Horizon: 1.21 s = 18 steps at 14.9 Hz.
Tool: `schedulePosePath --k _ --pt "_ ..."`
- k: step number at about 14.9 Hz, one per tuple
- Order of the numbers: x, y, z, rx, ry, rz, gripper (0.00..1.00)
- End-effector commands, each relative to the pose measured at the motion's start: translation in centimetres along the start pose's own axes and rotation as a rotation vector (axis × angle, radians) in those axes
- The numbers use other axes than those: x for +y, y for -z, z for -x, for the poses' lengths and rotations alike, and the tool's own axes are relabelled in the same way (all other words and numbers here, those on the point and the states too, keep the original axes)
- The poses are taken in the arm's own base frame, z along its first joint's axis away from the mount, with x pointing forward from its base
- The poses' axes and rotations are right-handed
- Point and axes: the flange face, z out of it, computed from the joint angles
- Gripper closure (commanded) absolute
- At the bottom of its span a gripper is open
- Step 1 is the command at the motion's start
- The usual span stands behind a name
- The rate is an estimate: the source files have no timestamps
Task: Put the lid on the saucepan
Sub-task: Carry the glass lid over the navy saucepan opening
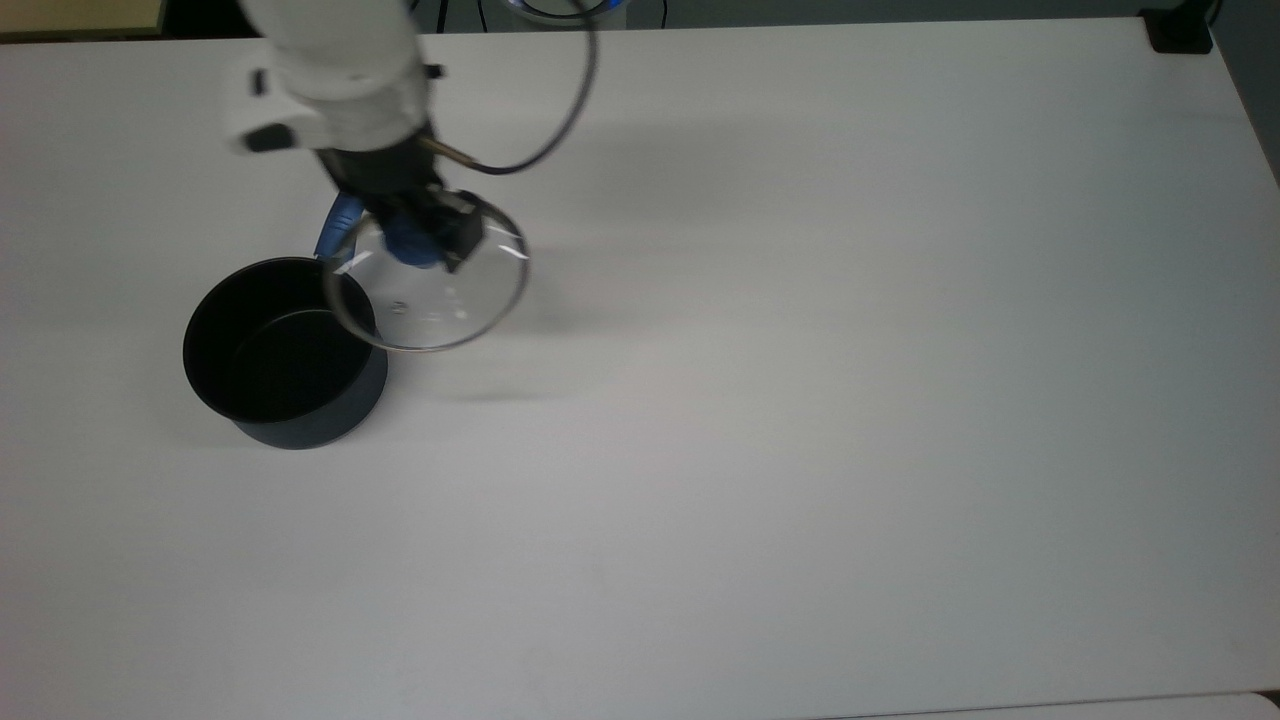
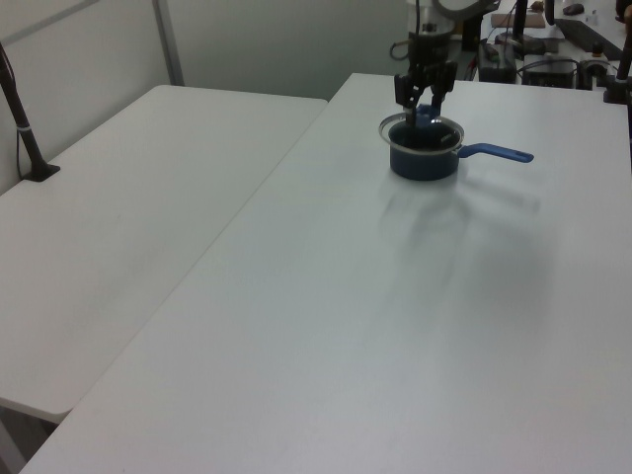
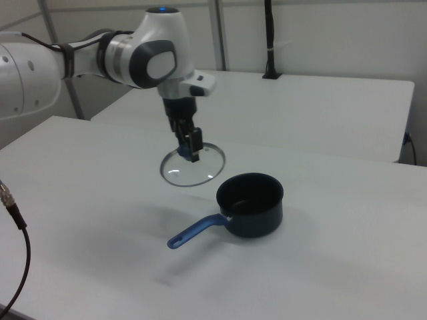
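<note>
The lid [image 1: 440,305], a clear glass disc with a metal rim and a blue knob [image 1: 410,248], hangs tilted in the air. My gripper [image 1: 418,232] is shut on the knob. In the top view the lid's left edge overlaps the right rim of the saucepan [image 1: 285,350], a dark navy pot with a black inside that stands on the table. Its blue handle [image 1: 343,222] is mostly hidden behind the gripper. In the right view the gripper [image 3: 191,147] holds the lid [image 3: 193,170] above and left of the saucepan [image 3: 251,203]. In the left view the gripper [image 2: 423,94] and lid [image 2: 423,124] hover over the saucepan [image 2: 425,160].
The white table [image 1: 800,400] stretches wide to the top view's right and front. A second white table [image 2: 128,217] adjoins it on the left view's left, with a black post [image 2: 20,109] on it. A cable [image 3: 13,213] hangs at the right view's lower left.
</note>
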Motion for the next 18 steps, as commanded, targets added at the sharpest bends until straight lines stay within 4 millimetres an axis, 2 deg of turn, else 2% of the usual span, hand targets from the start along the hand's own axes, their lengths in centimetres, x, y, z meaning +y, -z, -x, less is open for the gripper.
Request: schedulePosePath --k 1,2,4,7,11,13,16,18 --pt "4.7 1.1 -2.1 0.030 -0.027 0.003 0.39" --pt "6.7 1.3 -3.0 0.048 -0.058 -0.003 0.39" --pt "8.6 1.6 -3.7 0.067 -0.080 -0.006 0.39" --pt "8.5 0.2 -4.3 0.062 -0.085 0.002 0.39" --pt "9.6 -0.2 -4.6 0.055 -0.157 -0.001 0.39" --pt "9.6 -1.9 -5.1 0.040 -0.196 0.012 0.40" --pt "10.5 -1.5 -5.9 0.081 -0.212 0.001 0.40" --pt "10.8 -2.2 -6.3 0.085 -0.220 0.001 0.40"
